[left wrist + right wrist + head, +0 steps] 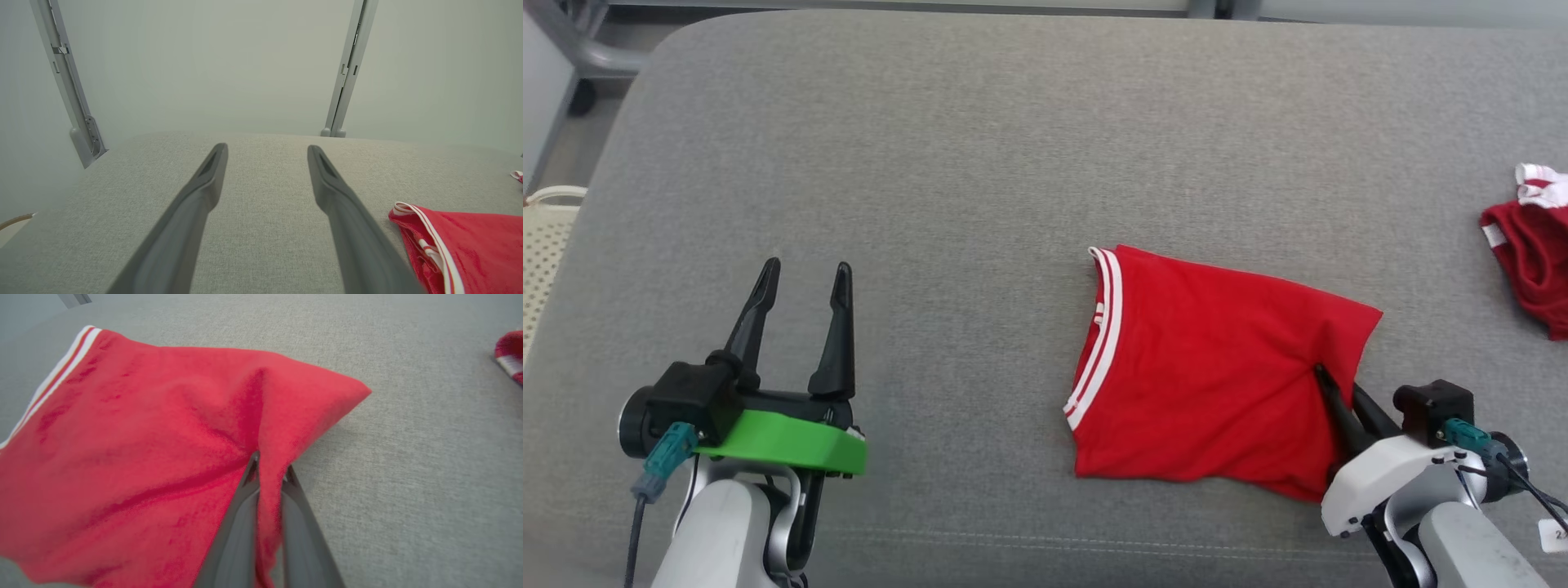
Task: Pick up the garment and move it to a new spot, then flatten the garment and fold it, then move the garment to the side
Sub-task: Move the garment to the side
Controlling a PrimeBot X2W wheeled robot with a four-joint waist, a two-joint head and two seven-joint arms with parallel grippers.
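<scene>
The garment (pixel 1209 367) is red with a white-striped band along its left edge, lying folded on the grey cushion right of centre. My right gripper (pixel 1331 384) is shut on the garment's right edge, a ridge of red cloth (pixel 269 490) pinched between its dark fingers (pixel 241 522). The fabric puckers toward the grip. My left gripper (pixel 805 278) stands open at the lower left, well apart from the garment, nothing between its fingers (pixel 196 204). The garment's striped corner (pixel 425 228) shows at the right of the left wrist view.
A second red and white garment (pixel 1531 245) lies bunched at the cushion's far right edge. The grey cushion (pixel 980 163) stretches wide to the left and back. A pale perforated basket (pixel 543 245) sits off the left edge. Metal posts (pixel 347 69) stand behind.
</scene>
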